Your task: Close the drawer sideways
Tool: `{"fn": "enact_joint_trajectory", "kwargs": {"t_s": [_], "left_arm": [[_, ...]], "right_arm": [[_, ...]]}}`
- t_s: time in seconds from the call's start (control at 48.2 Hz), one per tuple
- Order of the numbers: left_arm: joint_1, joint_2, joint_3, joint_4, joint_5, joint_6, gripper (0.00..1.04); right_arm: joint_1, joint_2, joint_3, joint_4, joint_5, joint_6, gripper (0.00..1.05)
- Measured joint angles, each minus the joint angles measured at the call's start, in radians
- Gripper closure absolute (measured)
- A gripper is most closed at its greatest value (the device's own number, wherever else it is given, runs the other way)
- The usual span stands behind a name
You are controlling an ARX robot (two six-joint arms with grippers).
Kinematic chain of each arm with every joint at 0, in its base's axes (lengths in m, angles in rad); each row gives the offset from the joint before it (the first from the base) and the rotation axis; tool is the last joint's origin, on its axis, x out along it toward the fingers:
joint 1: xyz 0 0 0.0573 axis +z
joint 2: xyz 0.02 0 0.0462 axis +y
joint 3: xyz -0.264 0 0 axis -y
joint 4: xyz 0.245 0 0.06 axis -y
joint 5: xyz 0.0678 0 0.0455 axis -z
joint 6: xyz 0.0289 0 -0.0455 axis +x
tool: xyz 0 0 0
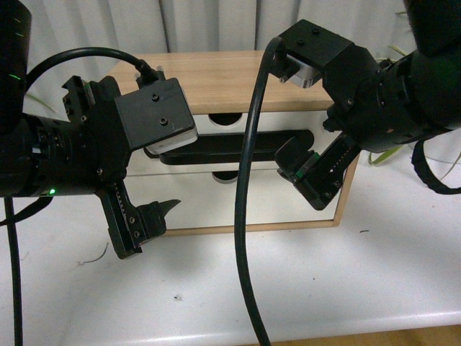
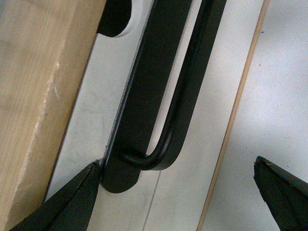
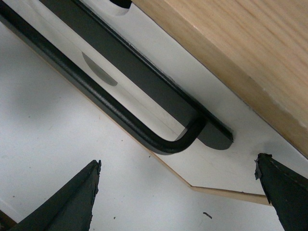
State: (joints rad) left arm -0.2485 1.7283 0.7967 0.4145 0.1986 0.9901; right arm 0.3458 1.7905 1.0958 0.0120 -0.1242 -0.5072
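One cabinet (image 1: 216, 79), one handle (image 1: 230, 146), two grippers (image 2: 174, 165) (image 3: 178, 163)

Drawer (image 1: 288, 121) front white; handle (image 1: 216, 148) black; cabinet top (image 1: 223, 79) pale wood grain; table (image 1: 324, 274) white; cable (image 1: 243, 216) black.

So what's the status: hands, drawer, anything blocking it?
Left hand open, right hand open, both empty. On the drawer, black handle ungripped, a hand at each end. Nothing visible in the way.

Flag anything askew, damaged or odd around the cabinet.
The drawer's black bar handle runs level with the cabinet's wooden top, and the drawer sits flush. A few dark specks dot the white table. Nothing spilled or broken shows.
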Motion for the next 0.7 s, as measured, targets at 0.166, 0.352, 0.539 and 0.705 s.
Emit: {"fn": "enact_joint_trajectory", "kwargs": {"t_s": [0.166,0.352,0.539,0.705], "left_arm": [[-0.006,-0.161,-0.126,0.077,0.008,-0.053,0.07],[-0.032,-0.390,-0.301,0.149,0.018,-0.160,0.07],[-0.025,-0.629,-0.488,0.107,0.002,-0.315,0.07],[0.070,-0.985,-0.638,-0.011,-0.044,-0.505,0.07]], "right_arm": [[-0.005,-0.160,-0.163,0.069,-0.013,-0.009,0.06],[-0.009,-0.378,-0.356,0.164,-0.001,0.020,0.06],[-0.012,-0.606,-0.547,0.213,0.066,0.105,0.06],[0.017,-0.889,-0.729,0.169,0.186,0.223,0.06]]}}
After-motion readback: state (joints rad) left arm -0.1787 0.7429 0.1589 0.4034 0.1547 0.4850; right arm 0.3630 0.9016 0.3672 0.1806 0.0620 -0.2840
